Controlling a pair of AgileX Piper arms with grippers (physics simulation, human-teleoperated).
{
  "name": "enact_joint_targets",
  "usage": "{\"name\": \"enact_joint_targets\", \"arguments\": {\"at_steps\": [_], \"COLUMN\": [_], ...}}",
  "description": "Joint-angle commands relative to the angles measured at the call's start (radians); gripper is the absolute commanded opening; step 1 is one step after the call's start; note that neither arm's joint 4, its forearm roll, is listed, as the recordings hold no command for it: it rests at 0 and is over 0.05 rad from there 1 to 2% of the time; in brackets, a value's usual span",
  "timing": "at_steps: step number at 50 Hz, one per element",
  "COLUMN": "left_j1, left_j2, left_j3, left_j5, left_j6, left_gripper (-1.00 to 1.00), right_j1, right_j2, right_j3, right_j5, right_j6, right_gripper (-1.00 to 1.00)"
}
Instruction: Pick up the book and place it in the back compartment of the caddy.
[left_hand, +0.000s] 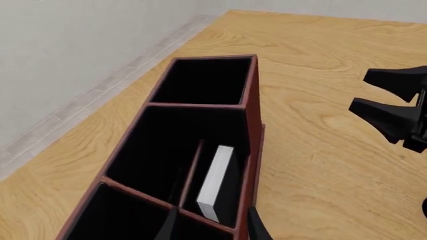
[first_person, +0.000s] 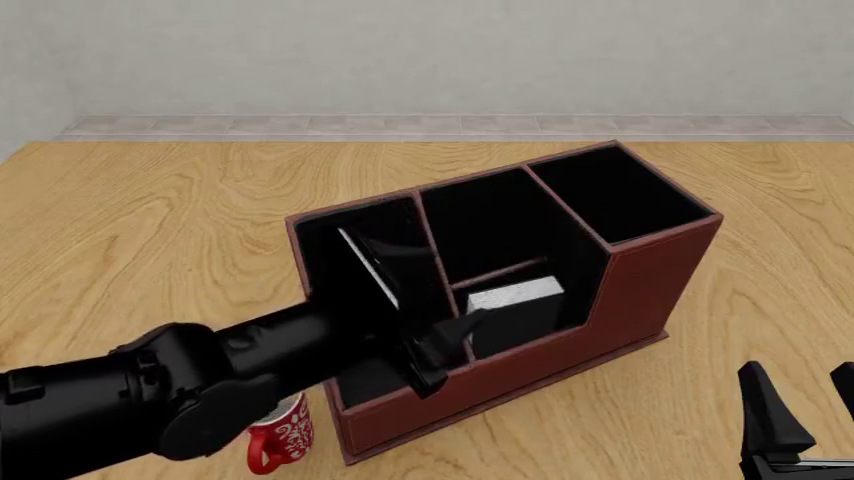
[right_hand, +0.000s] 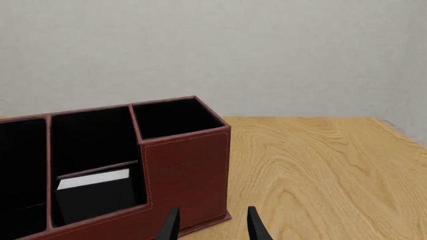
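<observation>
Pale wall and light wood grain are framing the scene, with the table (first_person: 160, 220) running back to a grey skirting strip. Starting at the left of the front view, a red-and-white mug (first_person: 283, 437) is standing just beside the caddy's near corner, partly hidden by the left arm. That arm is reaching over the caddy (first_person: 641, 290), and the left gripper (first_person: 447, 350) is hovering at the near wall with its fingers spread and nothing between them. Just past it, the book (first_person: 514, 300) is sitting upright in the front compartment (first_person: 534, 330), white page edge up, between the low divider and the lower outer wall; the left wrist view is showing it tucked against that wall. Farther right, the right gripper (first_person: 801, 425) is waiting low over bare wood, well apart from the box, its fingers parted and empty. Judging by its look, the book is stiff, fairly light and smooth-covered, so any regrasp would best pinch the two flat covers near the top edge.
</observation>
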Motion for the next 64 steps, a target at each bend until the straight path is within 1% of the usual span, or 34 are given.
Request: {"name": "enact_joint_targets", "arguments": {"at_steps": [1, 9, 19, 24, 33, 44, 51, 64], "left_j1": [0.025, 0.038, 0.048, 0.054, 0.063, 0.089, 0.089, 0.101], "left_j2": [-0.058, -0.104, -0.141, -0.149, -0.208, -0.268, -0.320, -0.396], "left_j3": [0.047, 0.043, 0.057, 0.056, 0.034, 0.005, -0.004, 0.016], "left_j5": [-0.006, 0.031, 0.065, 0.087, 0.166, 0.263, 0.322, 0.380], "left_j6": [0.004, 0.017, 0.015, 0.027, 0.043, 0.026, 0.032, 0.032], "left_gripper": [1.00, 1.00, 1.00, 1.00, 1.00, 1.00, 1.00, 1.00], "right_j1": [0.000, 0.000, 0.000, 0.000, 0.000, 0.000, 0.000, 0.000], "right_j2": [0.000, 0.000, 0.000, 0.000, 0.000, 0.000, 0.000, 0.000], "right_j3": [0.000, 0.000, 0.000, 0.000, 0.000, 0.000, 0.000, 0.000], "right_j5": [0.000, 0.000, 0.000, 0.000, 0.000, 0.000, 0.000, 0.000], "right_j6": [0.000, 0.000, 0.000, 0.000, 0.000, 0.000, 0.000, 0.000], "right_gripper": [1.00, 1.00, 1.00, 1.00, 1.00, 1.00, 1.00, 1.00]}}
